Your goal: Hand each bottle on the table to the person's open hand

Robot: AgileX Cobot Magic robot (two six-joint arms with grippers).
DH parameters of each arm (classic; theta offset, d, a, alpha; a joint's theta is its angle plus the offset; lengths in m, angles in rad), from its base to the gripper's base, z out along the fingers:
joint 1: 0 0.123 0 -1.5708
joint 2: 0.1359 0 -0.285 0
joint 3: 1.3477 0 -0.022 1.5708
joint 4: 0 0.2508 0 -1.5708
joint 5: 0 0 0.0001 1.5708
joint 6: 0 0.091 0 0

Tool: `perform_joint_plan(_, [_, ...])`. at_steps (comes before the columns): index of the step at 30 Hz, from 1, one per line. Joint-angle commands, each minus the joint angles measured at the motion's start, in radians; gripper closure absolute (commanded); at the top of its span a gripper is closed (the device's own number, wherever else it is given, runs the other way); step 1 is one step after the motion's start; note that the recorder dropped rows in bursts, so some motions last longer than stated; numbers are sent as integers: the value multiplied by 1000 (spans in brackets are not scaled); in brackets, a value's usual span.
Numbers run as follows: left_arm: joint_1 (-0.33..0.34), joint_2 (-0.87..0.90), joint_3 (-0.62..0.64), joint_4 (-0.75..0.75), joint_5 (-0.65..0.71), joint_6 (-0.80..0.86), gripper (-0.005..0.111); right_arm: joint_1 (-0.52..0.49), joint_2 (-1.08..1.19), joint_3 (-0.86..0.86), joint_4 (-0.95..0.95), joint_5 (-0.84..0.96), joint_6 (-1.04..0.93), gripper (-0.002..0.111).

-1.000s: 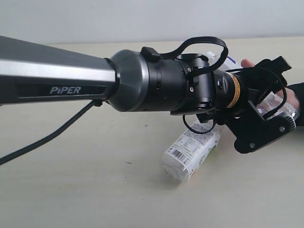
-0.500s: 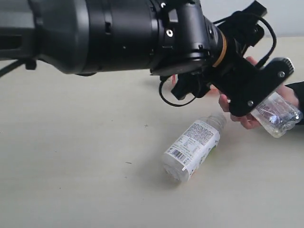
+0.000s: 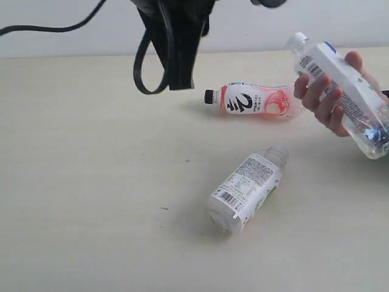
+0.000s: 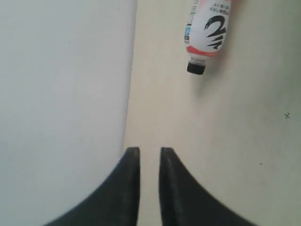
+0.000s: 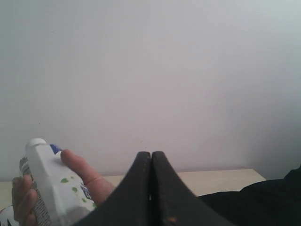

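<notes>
Pink black-capped bottle (image 3: 255,102) and white-labelled bottle (image 3: 246,188) flat on beige table (image 3: 91,182), white-capped bottle (image 3: 329,67) tilted in person's hand (image 3: 325,106)

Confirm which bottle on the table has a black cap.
The pink bottle marked with a black 2, lying on its side. The other tabletop bottle has a white-green label and pale cap.

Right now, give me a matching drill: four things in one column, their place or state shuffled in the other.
Things:
1. pink bottle
2. hand
3. right gripper
4. barcode bottle

States:
A. shut, holding nothing
B. lying flat, black cap
C. lying flat, nearest the exterior camera
D. gripping a white-capped bottle

Pairs: 1-B, 2-D, 3-A, 4-C
</notes>
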Motion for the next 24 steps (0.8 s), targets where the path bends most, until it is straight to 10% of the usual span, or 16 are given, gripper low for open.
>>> perform_joint_plan(1, [34, -91, -6, -89, 66, -110, 106, -5, -5, 4, -4, -13, -3, 108])
perform_joint_plan(12, [299, -362, 268, -582, -287, -137, 106, -5, -5, 4, -4, -13, -3, 108])
perform_joint_plan(24, [372, -639, 1023, -589, -1247, -323, 106, -5, -5, 4, -4, -11, -3, 108])
